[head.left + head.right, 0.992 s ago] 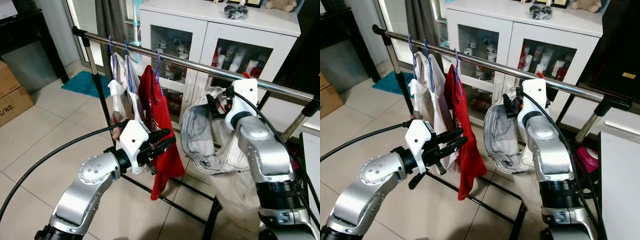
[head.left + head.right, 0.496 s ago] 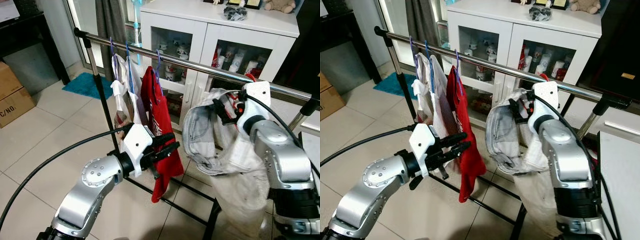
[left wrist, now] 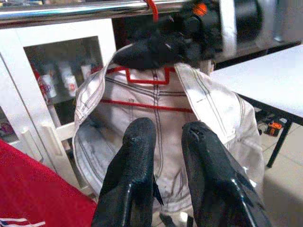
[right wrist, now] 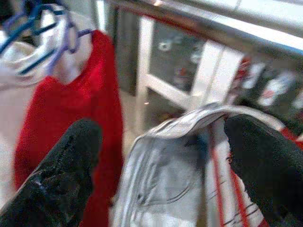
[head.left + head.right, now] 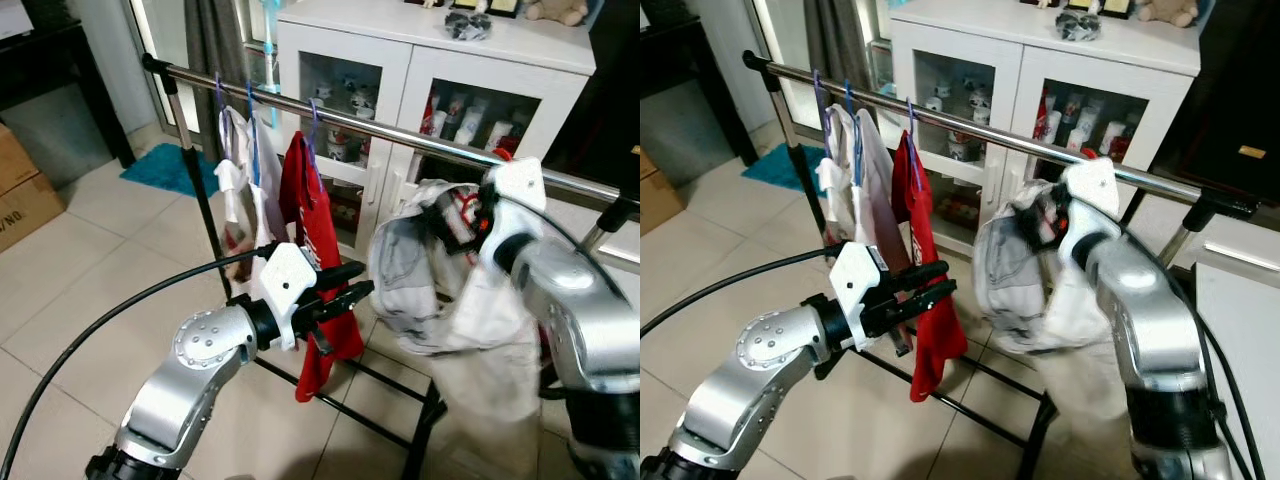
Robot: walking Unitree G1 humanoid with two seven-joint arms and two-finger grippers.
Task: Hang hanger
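A pair of pale denim trousers (image 5: pixel 410 280) hangs on a red hanger (image 3: pixel 142 80). The hanger's hook (image 3: pixel 152 9) sits over the chrome rail (image 5: pixel 400 135). My right gripper (image 5: pixel 462 215) is at the trousers' waistband just under the rail. Its fingers (image 4: pixel 71 170) are spread wide, open, with the waistband and the red hanger between them. My left gripper (image 5: pixel 352 284) is lower and to the left, in front of a red shirt (image 5: pixel 315 250). It points toward the trousers, slightly open, with nothing in it.
Two white garments (image 5: pixel 245 190) on blue hangers hang left of the red shirt. A white glass-door cabinet (image 5: pixel 430 70) stands behind the rack. A cardboard box (image 5: pixel 20 190) and a teal mat (image 5: pixel 170 165) lie at the left, and a white table (image 3: pixel 265 75) is at the right.
My right arm has swung rightward and nearer the camera and is now blurred. The trousers have shifted with it. The left gripper has edged forward toward the trousers.
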